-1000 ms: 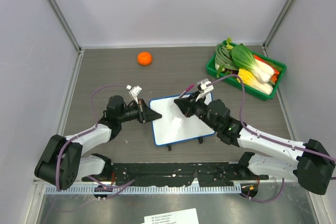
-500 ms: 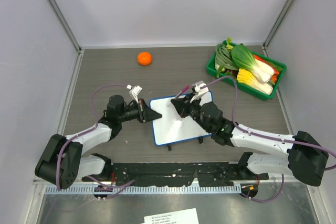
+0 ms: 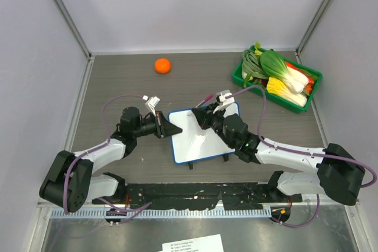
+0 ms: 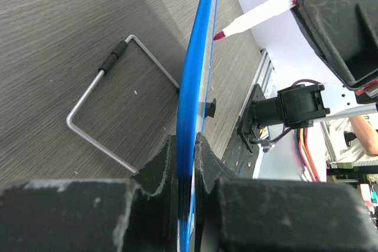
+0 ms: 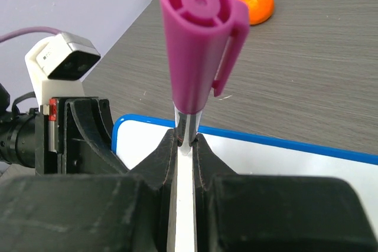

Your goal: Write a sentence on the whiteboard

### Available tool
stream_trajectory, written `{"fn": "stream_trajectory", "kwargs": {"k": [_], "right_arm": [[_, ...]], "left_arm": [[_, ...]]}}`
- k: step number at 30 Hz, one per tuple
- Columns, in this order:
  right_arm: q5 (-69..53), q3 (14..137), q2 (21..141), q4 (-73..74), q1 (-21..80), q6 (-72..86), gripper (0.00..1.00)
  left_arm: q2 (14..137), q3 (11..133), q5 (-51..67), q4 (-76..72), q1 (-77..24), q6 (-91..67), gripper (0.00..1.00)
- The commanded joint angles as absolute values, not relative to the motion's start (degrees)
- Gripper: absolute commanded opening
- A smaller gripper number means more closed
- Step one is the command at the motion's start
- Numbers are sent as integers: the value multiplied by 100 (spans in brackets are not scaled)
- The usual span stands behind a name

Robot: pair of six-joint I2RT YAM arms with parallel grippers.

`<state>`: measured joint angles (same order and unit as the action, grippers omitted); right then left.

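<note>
Left gripper (image 3: 173,130) clamps the blue-framed white whiteboard (image 3: 198,144) by its edge and right gripper (image 5: 185,144) pinches a magenta-capped marker (image 5: 199,36) over it; a hard press could slip the board.

The board (image 3: 194,146) lies near the table's middle, a white rectangle in a thin blue frame with rounded corners, turned slightly anticlockwise. The part of its face that shows is plain white. Two small black feet (image 3: 190,166) stick out at its 6 o'clock edge. The left gripper (image 3: 175,131) pinches its 9 o'clock edge. From the left wrist the frame shows edge-on, with a bent wire leg (image 4: 112,107) on the table behind it. The marker (image 5: 201,33), white with a magenta cap on its rear end, stands clamped in the right gripper (image 3: 201,119) over the board's 12 o'clock part. Its reddish tip (image 4: 218,35) is just beside the face; I cannot tell whether it touches.
</note>
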<state>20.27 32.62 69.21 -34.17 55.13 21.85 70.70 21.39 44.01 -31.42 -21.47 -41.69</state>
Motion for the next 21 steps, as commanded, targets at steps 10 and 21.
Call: {"fn": "stream_trajectory", "kwargs": {"k": [10, 21], "right_arm": [[2373, 3490, 7110, -3955, 5546, 2259, 1], [2329, 3287, 7128, -3701, 5546, 2390, 1]], "left_arm": [[7330, 2022, 3551, -2417, -2083, -3234, 0], [7339, 2030, 3551, -2426, -2083, -3234, 0]]}}
